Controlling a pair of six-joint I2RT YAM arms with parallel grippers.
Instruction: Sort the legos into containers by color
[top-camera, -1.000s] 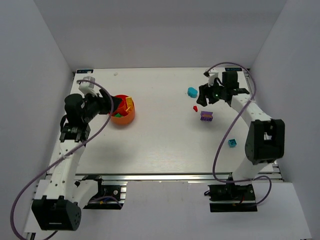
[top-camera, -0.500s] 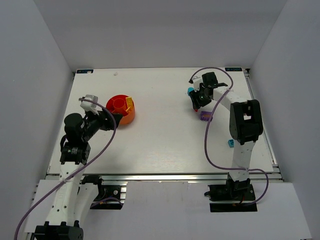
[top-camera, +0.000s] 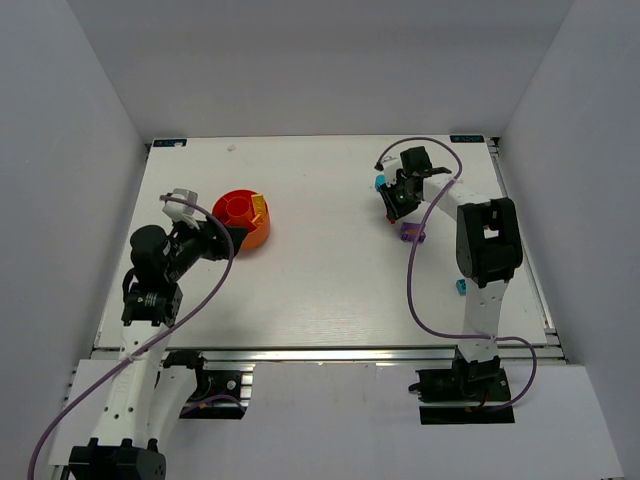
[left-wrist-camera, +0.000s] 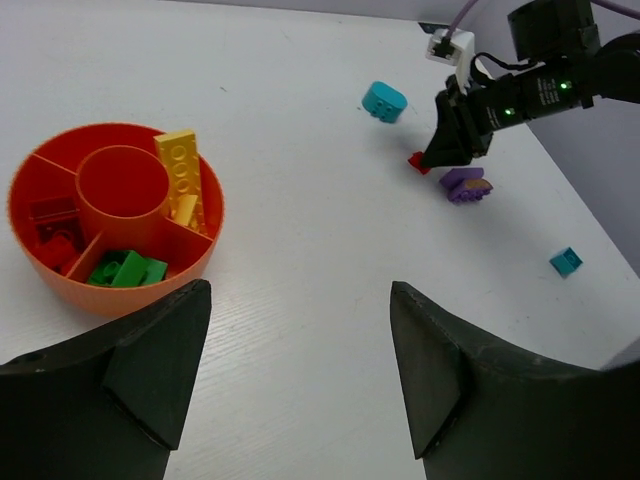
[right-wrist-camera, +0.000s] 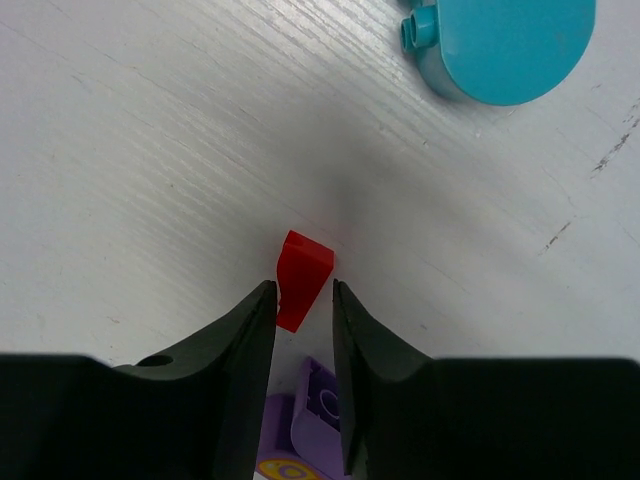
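Looking down past the left gripper (left-wrist-camera: 300, 300): its two dark fingers (left-wrist-camera: 150, 370) are spread wide with nothing between them. The orange-red bowl (left-wrist-camera: 90, 292) sits on the left. It's got a long yellow brick (left-wrist-camera: 180, 170) beside the centre ring (left-wrist-camera: 115, 218), green bricks (left-wrist-camera: 128, 270) in the near section and dark red bricks (left-wrist-camera: 55, 235) in the left one. Out on the white table (left-wrist-camera: 300, 200) there's a rounded cyan brick (left-wrist-camera: 384, 101), a purple brick (left-wrist-camera: 466, 185) and a small cyan brick (left-wrist-camera: 566, 262) well off to the right. The right gripper (left-wrist-camera: 432, 158) is tipped down right at a little red brick (left-wrist-camera: 418, 163). Can't tell if it's touching.
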